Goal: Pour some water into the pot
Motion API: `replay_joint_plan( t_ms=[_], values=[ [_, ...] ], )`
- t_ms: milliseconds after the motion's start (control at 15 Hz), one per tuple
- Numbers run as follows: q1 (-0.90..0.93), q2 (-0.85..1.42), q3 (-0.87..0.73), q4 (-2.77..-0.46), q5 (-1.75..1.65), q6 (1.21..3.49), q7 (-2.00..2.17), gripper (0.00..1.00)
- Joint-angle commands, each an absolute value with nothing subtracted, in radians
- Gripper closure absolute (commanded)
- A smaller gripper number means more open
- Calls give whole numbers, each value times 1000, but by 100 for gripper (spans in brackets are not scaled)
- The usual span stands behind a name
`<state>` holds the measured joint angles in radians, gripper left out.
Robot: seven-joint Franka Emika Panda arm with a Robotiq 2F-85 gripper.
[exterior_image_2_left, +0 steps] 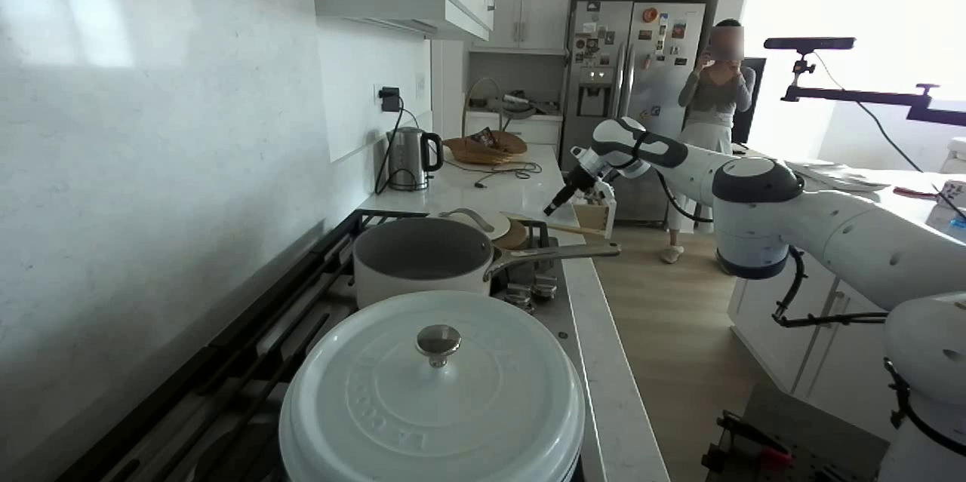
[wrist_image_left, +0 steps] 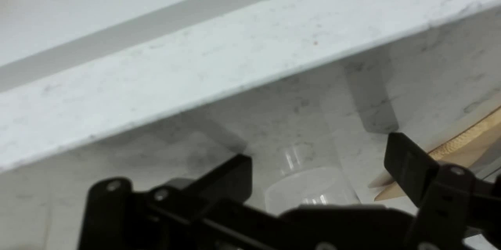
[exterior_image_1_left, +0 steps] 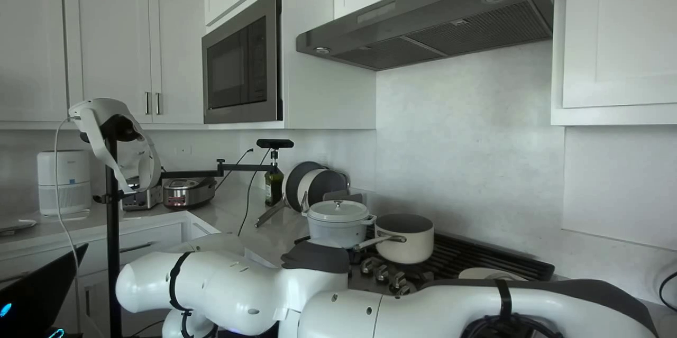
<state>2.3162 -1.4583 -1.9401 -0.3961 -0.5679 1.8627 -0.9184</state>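
Observation:
An open cream saucepan with a grey inside and a long metal handle stands on the stove in both exterior views [exterior_image_1_left: 404, 245] [exterior_image_2_left: 423, 263]. A clear glass-like vessel [wrist_image_left: 309, 187] shows in the wrist view between my fingers; its lower part is hidden behind the gripper body. Whether it holds water I cannot tell. My gripper [wrist_image_left: 319, 150] is open, with a finger on either side of the vessel and gaps on both sides. In an exterior view the gripper [exterior_image_2_left: 552, 208] points down at the counter edge beyond the saucepan; the vessel cannot be made out there.
A white lidded pot [exterior_image_1_left: 338, 219] [exterior_image_2_left: 430, 406] stands beside the saucepan. A pan lid [exterior_image_2_left: 483, 224], wooden pieces [exterior_image_2_left: 513, 235] [wrist_image_left: 465, 148], an electric kettle [exterior_image_2_left: 407, 158] and a basket [exterior_image_2_left: 487, 150] are nearby. The saucepan handle [exterior_image_2_left: 558, 252] reaches over the counter edge. A person [exterior_image_2_left: 721, 90] stands behind.

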Motion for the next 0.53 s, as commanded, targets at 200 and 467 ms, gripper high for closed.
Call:
replay_joint_plan(
  t_ms=[200, 467],
  values=[
    [2329, -1464, -1933, -371, -575, 1851, -922, 0],
    [2339, -1429, -1893, -358, -568, 1896, -961, 0]
  ],
)
